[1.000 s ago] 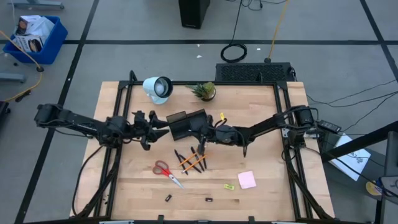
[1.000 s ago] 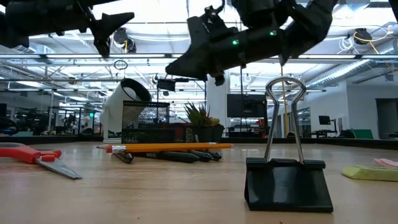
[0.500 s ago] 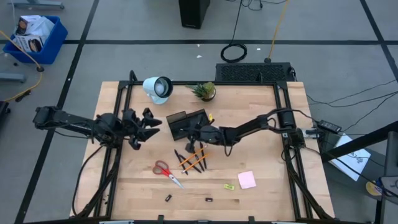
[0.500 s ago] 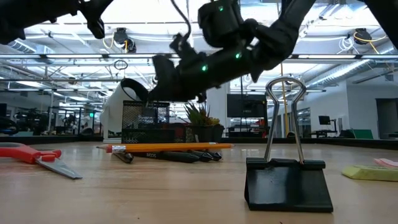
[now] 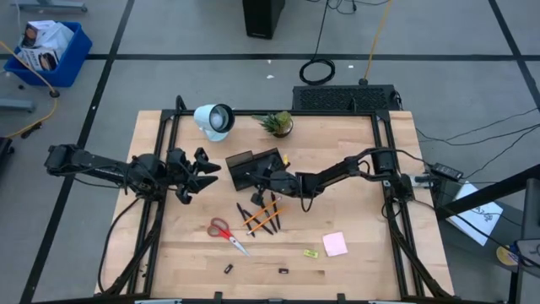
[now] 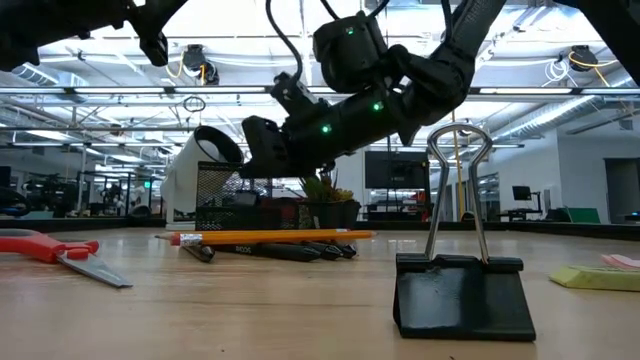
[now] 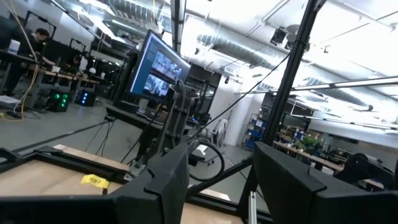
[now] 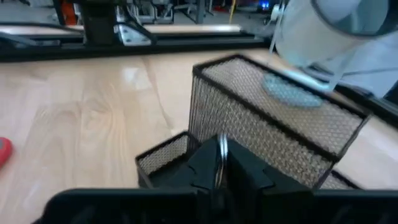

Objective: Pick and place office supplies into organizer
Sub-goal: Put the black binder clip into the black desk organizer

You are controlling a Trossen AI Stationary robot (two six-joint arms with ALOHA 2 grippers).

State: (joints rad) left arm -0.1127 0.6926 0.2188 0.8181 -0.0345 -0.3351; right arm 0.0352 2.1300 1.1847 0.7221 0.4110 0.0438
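Pencils (image 5: 261,217) lay diagonally on the wooden surface (image 5: 363,211), beside the organizer (image 5: 253,168). Right gripper (image 8: 219,163) jaws were closed on a binder clip (image 8: 219,152); left gripper (image 5: 207,168) jaws were parted.

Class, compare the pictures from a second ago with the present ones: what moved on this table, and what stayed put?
The right gripper has moved down over the mesh organizer, carrying a thin metal item between nearly shut fingers. The left gripper has pulled back left, away from the organizer, open and empty. The pens, scissors, sticky-note pad and binder clip lie unchanged.
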